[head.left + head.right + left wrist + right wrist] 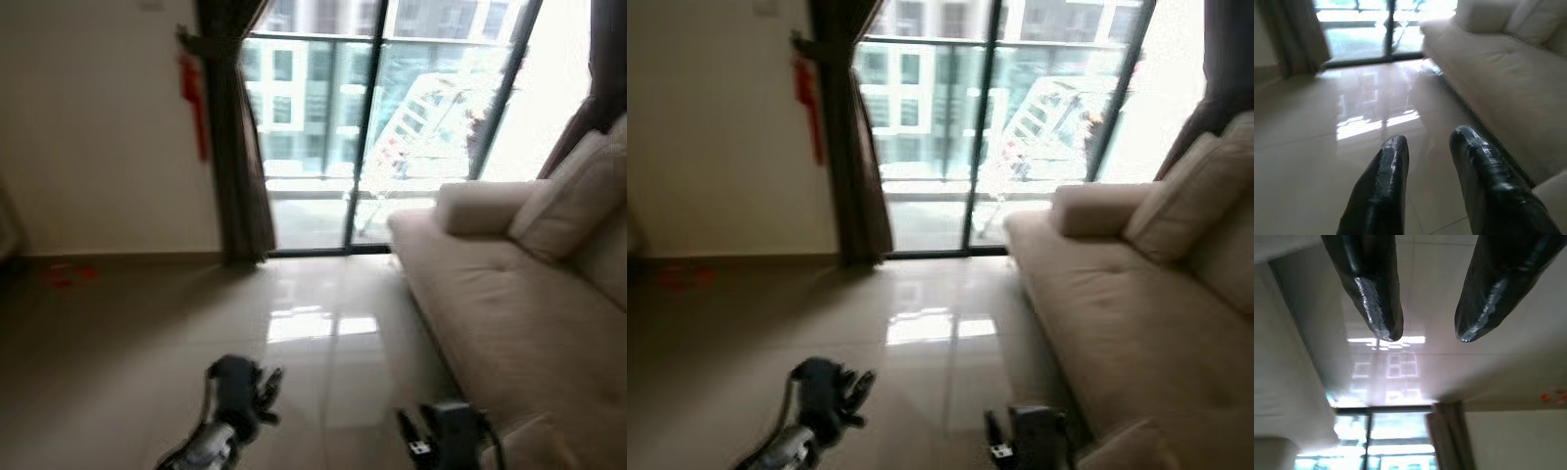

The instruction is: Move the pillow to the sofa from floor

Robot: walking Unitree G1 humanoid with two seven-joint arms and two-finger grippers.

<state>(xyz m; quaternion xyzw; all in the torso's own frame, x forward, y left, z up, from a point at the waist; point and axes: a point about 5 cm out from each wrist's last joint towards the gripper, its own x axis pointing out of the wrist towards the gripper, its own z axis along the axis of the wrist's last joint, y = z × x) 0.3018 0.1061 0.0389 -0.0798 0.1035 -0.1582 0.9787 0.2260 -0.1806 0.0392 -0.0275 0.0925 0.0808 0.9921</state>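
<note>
Nearest to me, both grippers hung low over the tiled floor (147,362) with nothing in them. The left gripper (1427,142) had its two black fingers parted with bare tile showing between them. The right gripper (1427,335) was likewise spread, its fingers apart over the glossy floor, close beside the front edge of the sofa (509,323).

As for the pillow to be moved, none could be made out on the stretch of floor in sight. A pale cushion corner (1555,188) showed just beside the right gripper's fingers, but whether it lay on the floor or belonged to the sofa could not be told. A back cushion (573,196) leaned against the sofa's backrest, and a rolled armrest (480,206) closed off the far end.

Risks, in my judgement: the head views were blurred, so a wrong item could be taken for the target, a sofa cushion in particular. The right arm stood near enough to the sofa front that a careless swing could catch the upholstery. The polished tile threw back a strong glare (318,323) from the window, which could hide a pale pillow against pale floor.

Further off, a dark curtain (235,147) hung beside the glass balcony door (372,127), with a red tassel (191,88) on the wall and small red scraps (69,274) near the skirting. Nothing stood on the open floor between the robot and the door.
</note>
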